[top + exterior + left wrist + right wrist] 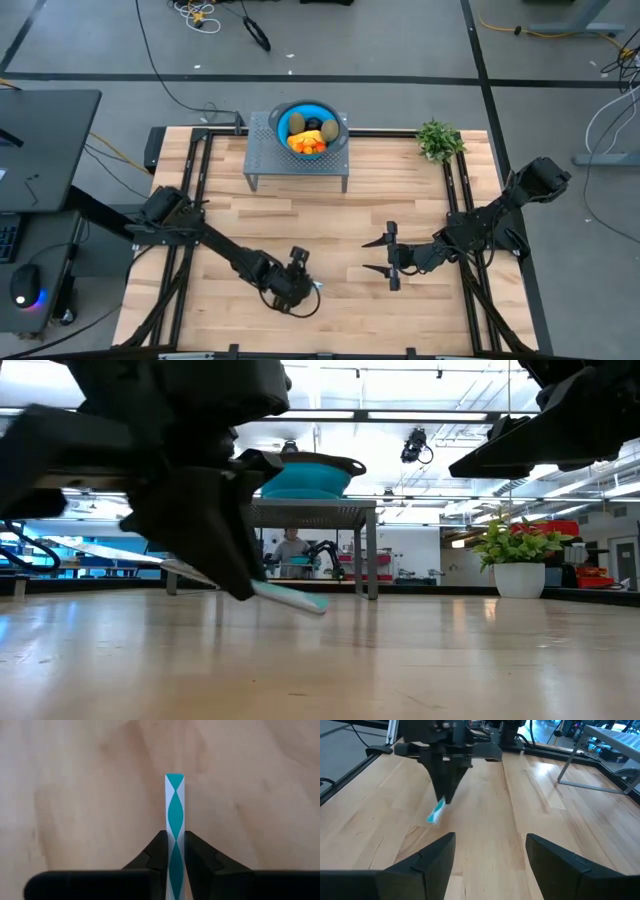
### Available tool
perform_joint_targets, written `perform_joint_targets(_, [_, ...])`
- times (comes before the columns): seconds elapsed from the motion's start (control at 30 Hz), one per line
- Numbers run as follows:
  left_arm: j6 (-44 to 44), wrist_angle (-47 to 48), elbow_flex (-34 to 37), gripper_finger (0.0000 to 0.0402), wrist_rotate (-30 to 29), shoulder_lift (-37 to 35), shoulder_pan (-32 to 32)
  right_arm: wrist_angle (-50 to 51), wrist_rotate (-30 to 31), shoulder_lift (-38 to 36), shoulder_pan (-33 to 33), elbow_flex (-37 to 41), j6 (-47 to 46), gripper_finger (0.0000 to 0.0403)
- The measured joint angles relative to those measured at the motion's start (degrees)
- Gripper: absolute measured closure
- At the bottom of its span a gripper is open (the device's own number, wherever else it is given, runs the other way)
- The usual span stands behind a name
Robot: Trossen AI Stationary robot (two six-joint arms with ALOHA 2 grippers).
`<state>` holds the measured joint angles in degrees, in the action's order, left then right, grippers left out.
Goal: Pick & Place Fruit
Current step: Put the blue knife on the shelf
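- We see the fruit [307, 134] heaped in the blue bowl [338, 121] on the metal stand [262, 158], well apart from both arms.
- We judge it light, hard, slippery; best pinched across each piece's middle.
- Our left gripper [308, 287] is clamped on the teal-handled knife [174, 827]; our right gripper [384, 255] is spread, holding nothing.

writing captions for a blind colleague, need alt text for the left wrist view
The left gripper is shut on a flat knife handle with a teal and white diamond pattern, seen edge-on, held over the pale wooden table.
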<state>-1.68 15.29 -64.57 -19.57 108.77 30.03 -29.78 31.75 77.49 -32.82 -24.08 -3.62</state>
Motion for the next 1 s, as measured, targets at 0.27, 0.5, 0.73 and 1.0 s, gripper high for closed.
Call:
perform_joint_targets(0.27, [9.95,6.71,0.79,0.0345,3.74,-0.02,1.97,-0.02,0.20,0.00,0.00,0.00,0.00,0.0149])
perform_joint_targets(0.5, [14.68,11.37,0.49,0.0345,7.39,-0.31,2.14,-0.04,0.17,0.00,0.59,0.00,-0.11,0.0149])
perform_joint_targets(0.73, [26.87,12.23,0.56,0.0347,7.91,-0.28,2.77,-0.04,0.17,0.00,0.59,0.00,-0.21,0.0149])
perform_joint_targets(1.0, [28.28,13.55,0.54,0.0330,7.69,-0.24,3.08,-0.02,0.15,0.00,0.59,0.00,-0.22,0.0149])
